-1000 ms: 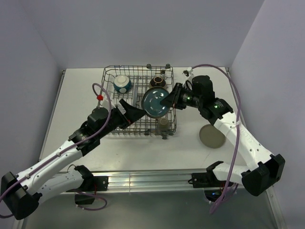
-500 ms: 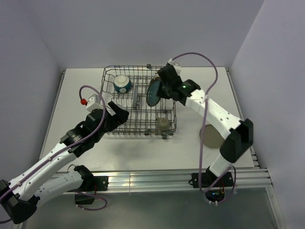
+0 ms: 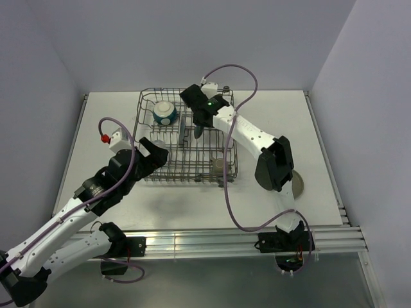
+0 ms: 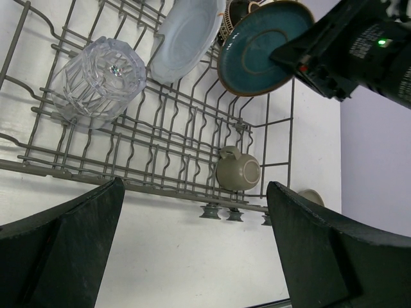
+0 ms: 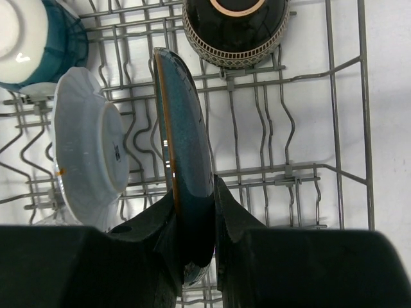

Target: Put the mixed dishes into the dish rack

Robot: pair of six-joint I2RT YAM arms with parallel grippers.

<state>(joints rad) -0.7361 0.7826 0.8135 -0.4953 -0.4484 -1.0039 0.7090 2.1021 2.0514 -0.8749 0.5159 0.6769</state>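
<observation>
**Teal plate held on edge in the dish rack**

The right jaws are clamped on the rim of the teal plate (image 5: 183,160), holding it on edge over the middle tines of the dish rack (image 5: 334,128). Whether its lower edge rests on the wires yet cannot be told. Just beside it, toward the rack's left side, a pale-blue plate (image 5: 90,151) stands upright. The left jaws stand wide apart and empty, off the rack's near left corner. A beige plate (image 3: 299,185) lies on the surface, right of the rack.

The step in hand looks like slotting the teal plate. Next it likely needs a straight descent between tines, clear of the pale-blue plate, then the jaws parting.
</observation>
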